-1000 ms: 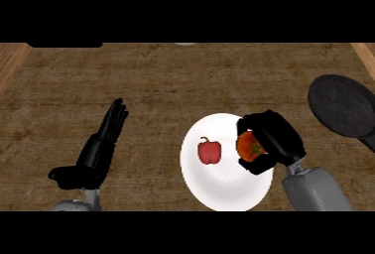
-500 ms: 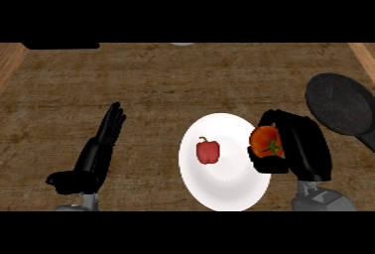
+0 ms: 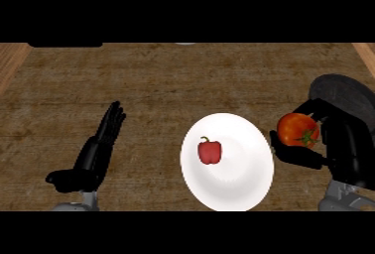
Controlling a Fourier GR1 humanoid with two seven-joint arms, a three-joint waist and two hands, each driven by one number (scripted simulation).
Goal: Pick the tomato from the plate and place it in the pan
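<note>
Treat the round red tomato (image 3: 296, 130) as light, slick and bruisable, cupped round its middle in the black right hand's (image 3: 343, 146) curled fingers (image 3: 300, 157), beside the dark round pan (image 3: 345, 89).

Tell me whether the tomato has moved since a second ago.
Yes. The tomato, held in the right hand, has moved right, from over the plate's right edge to clear of it, closer to the pan.

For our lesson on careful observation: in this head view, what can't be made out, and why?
- pan, head view: right part cut by the view's edge, lower part behind the right hand.
- tomato, head view: its lower edge covered by that hand.
- pale thing at top edge: cut off, unidentifiable.
</note>
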